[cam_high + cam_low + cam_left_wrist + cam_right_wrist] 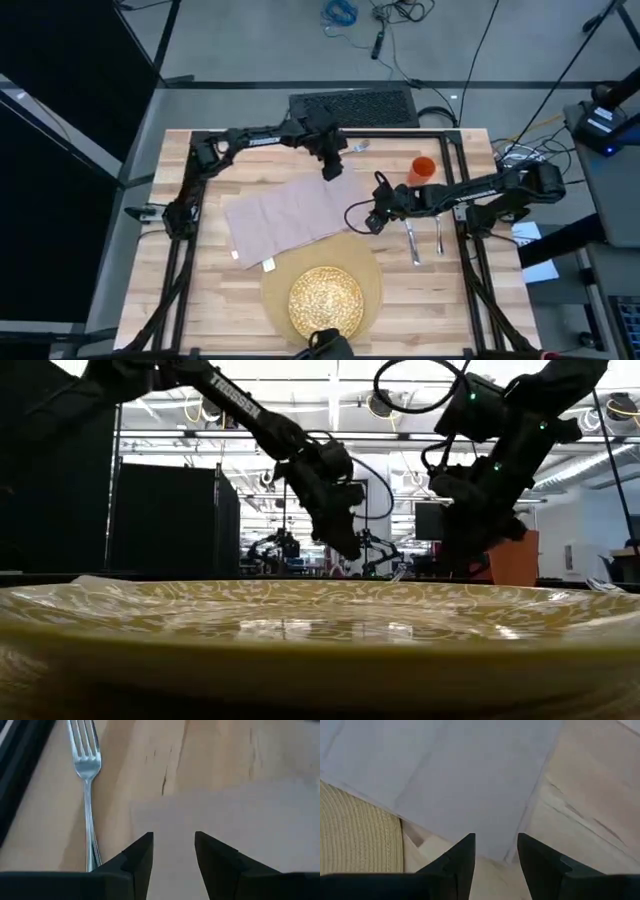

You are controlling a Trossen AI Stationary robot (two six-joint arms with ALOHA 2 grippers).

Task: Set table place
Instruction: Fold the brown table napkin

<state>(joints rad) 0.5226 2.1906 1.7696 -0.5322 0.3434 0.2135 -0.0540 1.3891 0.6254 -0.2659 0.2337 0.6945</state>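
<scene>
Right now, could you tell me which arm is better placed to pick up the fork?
Left, probably: its open gripper hovers at the napkin's far edge, with the fork alongside; the right gripper is farther away.

Your left gripper (333, 168) hangs near the far edge of the tabletop (200, 300), fingers (137, 857) parted (a narrow gap). Your right gripper (374, 222) reaches in toward the middle, angled down, fingers (462, 855) likewise apart, holding nothing.

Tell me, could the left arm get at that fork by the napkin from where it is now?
Probably yes. The left gripper hovers open over the napkin's far corner, and the fork lies bare on the table right beside it, with nothing covering it.
</scene>
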